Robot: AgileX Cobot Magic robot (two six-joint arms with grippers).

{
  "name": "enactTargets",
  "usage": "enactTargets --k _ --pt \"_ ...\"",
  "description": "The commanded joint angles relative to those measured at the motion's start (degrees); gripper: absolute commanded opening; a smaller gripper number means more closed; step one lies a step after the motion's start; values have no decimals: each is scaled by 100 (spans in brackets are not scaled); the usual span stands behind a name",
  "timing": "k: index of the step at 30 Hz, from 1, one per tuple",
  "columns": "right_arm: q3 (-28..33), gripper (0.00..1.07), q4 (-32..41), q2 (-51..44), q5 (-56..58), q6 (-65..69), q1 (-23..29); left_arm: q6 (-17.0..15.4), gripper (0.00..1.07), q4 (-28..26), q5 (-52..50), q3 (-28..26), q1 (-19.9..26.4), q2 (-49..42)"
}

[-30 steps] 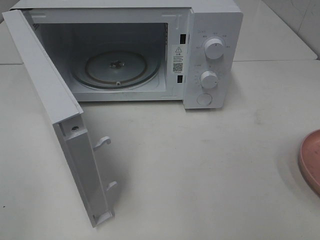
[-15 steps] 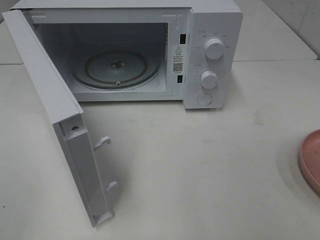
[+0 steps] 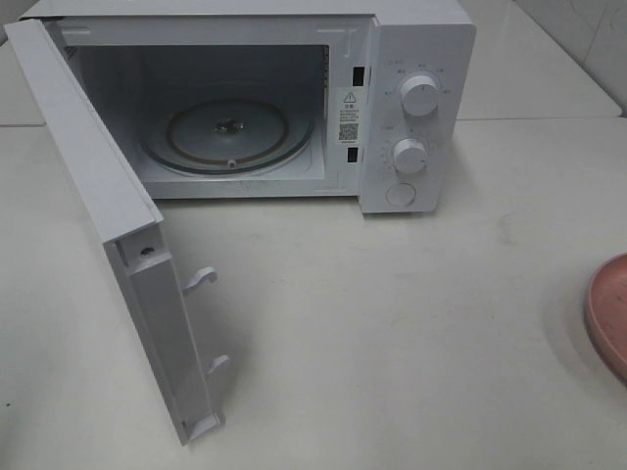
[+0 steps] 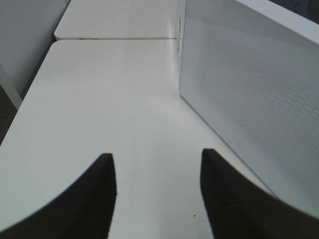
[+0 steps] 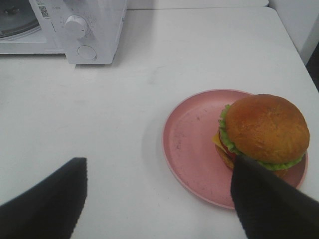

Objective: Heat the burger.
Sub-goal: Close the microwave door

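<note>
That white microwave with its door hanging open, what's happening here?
The white microwave stands with its door swung wide and its round glass turntable bare. The tall burger with the golden-brown bun sits on a round pink plate off to the right, not yet picked up. The right claw hovers open over the plate, touching nothing. The left claw holds nothing, by the door's outer face.

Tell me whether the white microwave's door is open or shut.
Open. The white microwave's door is swung wide to the left, exposing the empty glass turntable inside.
</note>
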Motion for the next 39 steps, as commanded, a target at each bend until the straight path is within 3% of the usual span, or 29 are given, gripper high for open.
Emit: enactTargets --k 1,2,3,4,5,9,21,28,36,38,39 --pt "11 76 6 -149 -40 -23 -46 -46 29 -11 -264 -29 -46 298" --pt "11 76 6 -149 -40 -23 -46 -46 22 -11 -327 -29 -46 464" --pt "11 76 6 -149 -40 -23 -46 -46 8 -11 -498 -29 -46 785" --pt "11 76 6 -149 -40 -23 -46 -46 8 -11 -498 -29 -46 785" --pt "11 76 6 -149 -40 -23 -46 -40 0 0 -705 -11 -46 1049" --pt "11 76 6 -149 -40 -23 -46 -40 0 -17 -1266 97 -46 1392" --pt "11 76 6 -149 -40 -23 -46 -40 0 -63 -4710 1398 -46 2469" --pt "11 76 6 -149 -40 -23 -46 -46 0 52 -6383 1828 -46 3214" --pt "11 76 6 -149 -40 -23 -46 -69 0 584 -8136 1874 -46 4744" --pt "11 76 6 -149 -40 -23 -46 -304 0 1272 -8812 1874 -46 5414" --pt "11 76 6 -149 -40 -23 -46 -304 0 1272 -8812 1874 -46 5414"
